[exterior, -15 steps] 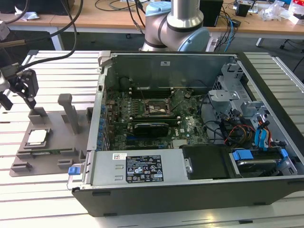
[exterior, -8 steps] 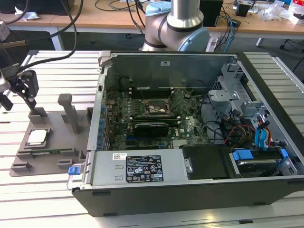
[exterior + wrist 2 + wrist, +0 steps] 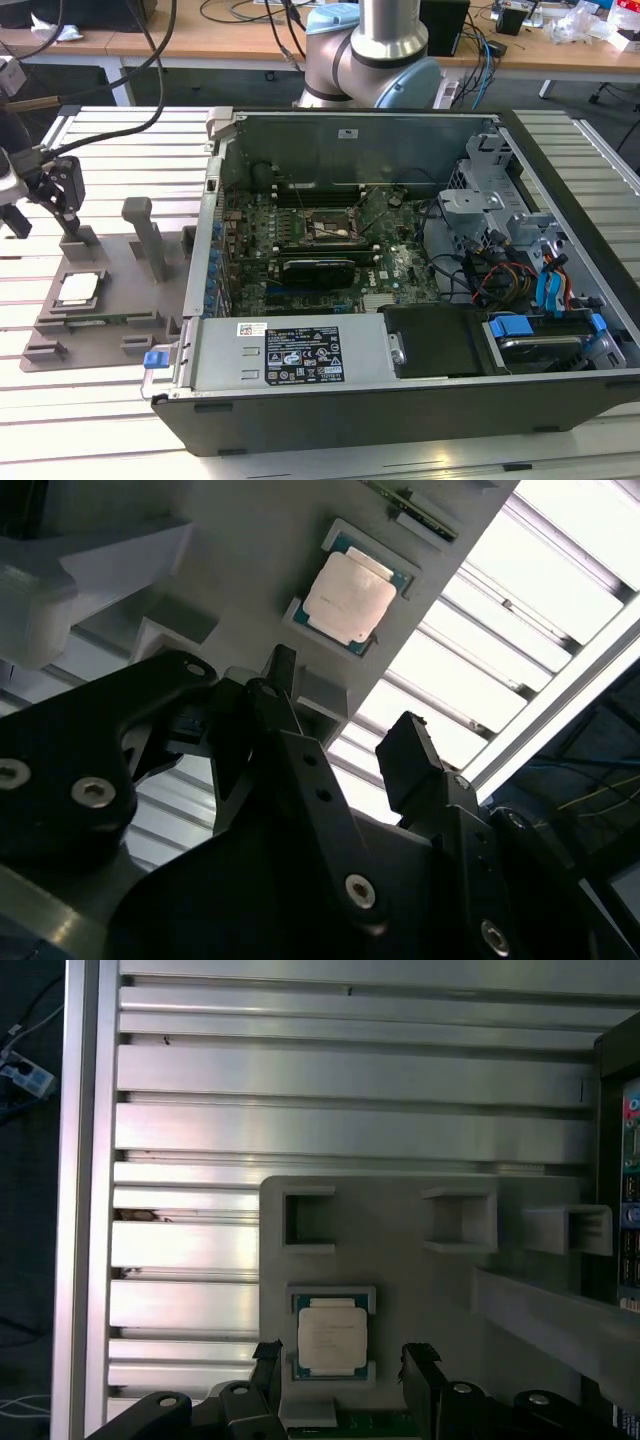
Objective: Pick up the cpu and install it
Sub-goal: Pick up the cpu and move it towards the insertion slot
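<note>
Exterior view: gripper (image 3: pixel 68 215) at the exterior view's far left, mid-height, over the grey tray (image 3: pixel 125 290). cpu (image 3: pixel 78 289) lies flat in a tray pocket, lower left.
Second wrist view: gripper (image 3: pixel 345 700) part open, holding nothing. cpu (image 3: pixel 350 598) sits beyond the jaws.
First wrist view: jaws flank the cpu (image 3: pixel 332 1338), clear of it.

A slatted aluminium table (image 3: pixel 100 420) spreads beneath the claw (image 3: pixel 67 228), bright with glare; well behind it, a wooden desk (image 3: pixel 200 42) strewn with cables (image 3: pixel 240 10); dark floor (image 3: pixel 70 85) between.
</note>
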Controlling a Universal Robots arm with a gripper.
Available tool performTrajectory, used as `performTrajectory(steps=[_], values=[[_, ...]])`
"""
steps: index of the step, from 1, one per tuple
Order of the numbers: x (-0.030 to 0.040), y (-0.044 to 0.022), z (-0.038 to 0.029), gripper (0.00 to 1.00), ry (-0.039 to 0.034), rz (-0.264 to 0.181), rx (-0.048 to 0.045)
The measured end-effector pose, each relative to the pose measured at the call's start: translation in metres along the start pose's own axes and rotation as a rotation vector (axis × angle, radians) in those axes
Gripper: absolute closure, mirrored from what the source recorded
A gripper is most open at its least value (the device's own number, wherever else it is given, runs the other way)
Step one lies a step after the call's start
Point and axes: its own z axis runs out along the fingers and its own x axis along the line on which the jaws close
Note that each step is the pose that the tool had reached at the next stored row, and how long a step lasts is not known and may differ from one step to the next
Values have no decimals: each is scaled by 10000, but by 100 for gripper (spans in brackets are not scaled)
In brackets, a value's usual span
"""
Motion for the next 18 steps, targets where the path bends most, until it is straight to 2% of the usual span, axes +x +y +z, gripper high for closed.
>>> performTrajectory(steps=[12, 18], values=[[4, -2, 151, 40, 0, 0, 0], [5, -2, 202, 40, 0, 0, 0]])
